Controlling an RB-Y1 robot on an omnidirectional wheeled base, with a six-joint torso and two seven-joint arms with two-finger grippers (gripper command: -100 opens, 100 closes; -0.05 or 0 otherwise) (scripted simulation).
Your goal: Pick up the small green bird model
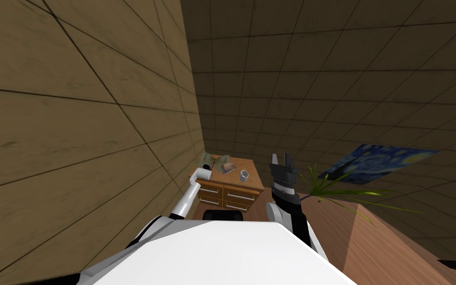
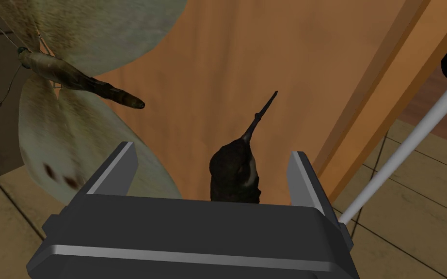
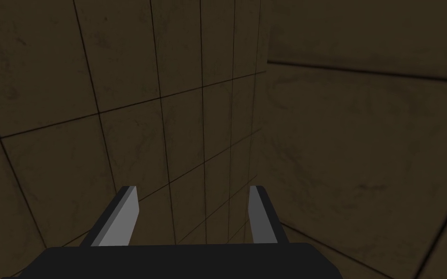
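Straddling dark bird model (image 2: 234,172), left end effector (image 2: 213,154), fingers (image 2: 119,167) spread

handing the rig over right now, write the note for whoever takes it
Left gripper: open, down at the wooden dresser top, one finger on either side of the bird model, neither touching it. The bird looks dark here, with its long thin beak pointing away from the gripper. A big pale moth model lies beside it.
Right gripper: open, empty, raised to the side of the dresser.
Done: left gripper lined up around the bird.
Left: close on the bird, then lift.
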